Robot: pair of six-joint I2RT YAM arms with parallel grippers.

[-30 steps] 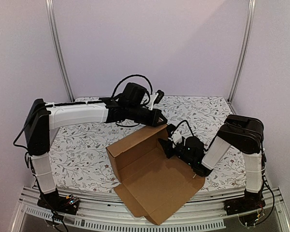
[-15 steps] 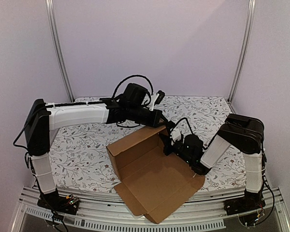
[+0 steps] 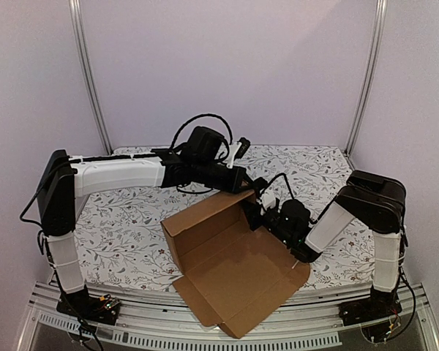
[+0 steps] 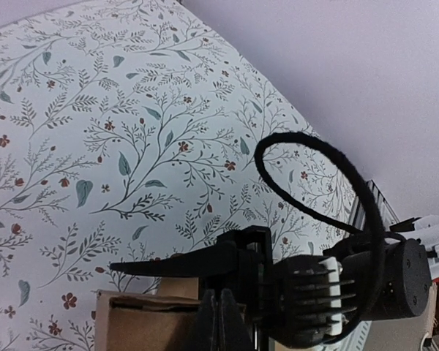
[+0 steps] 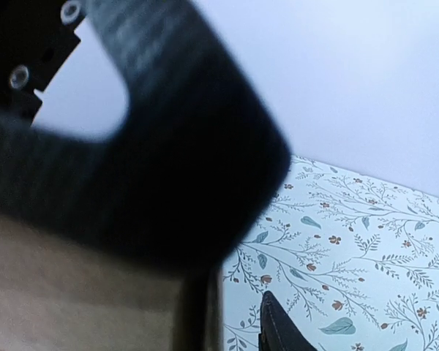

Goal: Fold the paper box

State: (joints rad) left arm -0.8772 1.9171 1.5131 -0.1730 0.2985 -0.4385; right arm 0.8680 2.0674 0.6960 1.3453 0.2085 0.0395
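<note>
The paper box (image 3: 234, 270) is plain brown cardboard lying open mid-table, with its back wall standing and its front flap hanging over the near edge. My left gripper (image 3: 245, 180) is shut, and its tips sit at the top of the back wall's right end (image 4: 143, 322). In the left wrist view the fingers (image 4: 219, 311) are pressed together, with nothing visible between them. My right gripper (image 3: 254, 210) is at the box's far right corner, just below the left one. In the right wrist view its jaws (image 5: 241, 329) stand apart beside blurred cardboard (image 5: 73, 292). One black fingertip (image 5: 278, 330) shows.
A floral cloth (image 3: 132, 219) covers the table. Metal posts (image 3: 88, 73) stand at the back corners, with white walls behind. An aluminium rail (image 3: 205, 338) runs along the near edge. A black cable loop (image 4: 314, 183) arcs above the right gripper's body (image 4: 336, 292).
My right gripper has risen a little, closer to the left gripper at the far corner. The left arm and the box have stayed put.
</note>
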